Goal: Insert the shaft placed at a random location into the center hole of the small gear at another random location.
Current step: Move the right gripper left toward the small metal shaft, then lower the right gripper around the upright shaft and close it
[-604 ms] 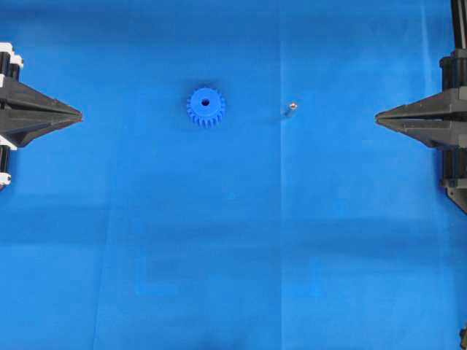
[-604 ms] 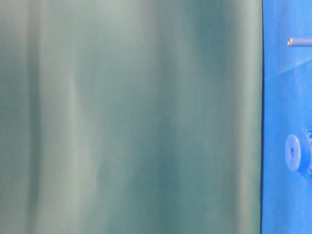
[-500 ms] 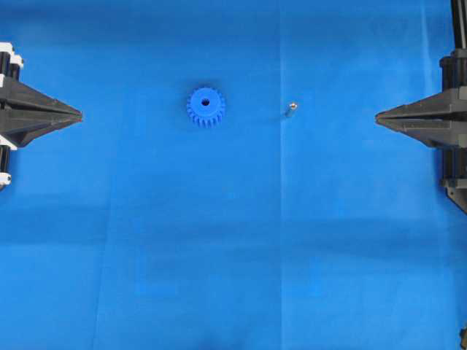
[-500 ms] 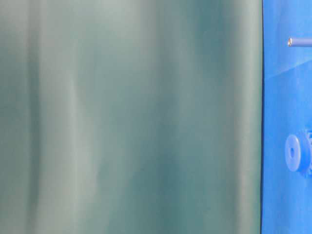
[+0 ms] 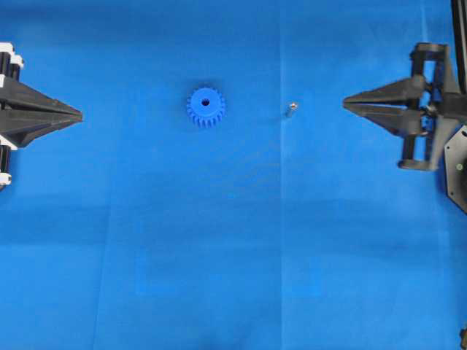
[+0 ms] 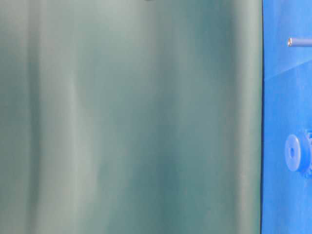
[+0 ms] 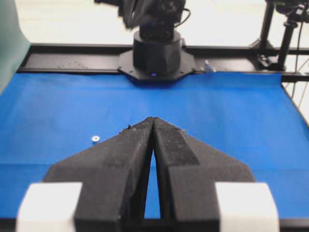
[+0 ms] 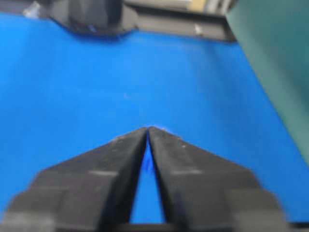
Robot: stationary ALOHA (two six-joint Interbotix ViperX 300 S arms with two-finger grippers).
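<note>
The small gear (image 5: 206, 107) lies flat on the blue mat (image 5: 233, 240), left of the middle, with its center hole (image 5: 206, 102) facing up. To its right the shaft (image 5: 290, 109) stands as a tiny silvery pin; it also shows as a small silvery dot, the shaft (image 7: 95, 139), left of the left fingers. My left gripper (image 5: 80, 115) rests at the left edge, shut and empty. My right gripper (image 5: 345, 103) hovers right of the shaft, a short way off, with only a hair's gap at the tips and nothing in it. At table level the gear (image 6: 295, 152) and the shaft (image 6: 298, 42) show at the right edge.
A green backdrop (image 6: 131, 117) fills most of the table-level view. The right arm's black base (image 7: 157, 48) stands at the far end of the mat, on a black frame rail (image 7: 72, 60). Only the gear and the shaft lie on the mat.
The right gripper has moved left toward the shaft and tipped, so more of its carriage shows. The left gripper, the gear and the shaft have not moved.
</note>
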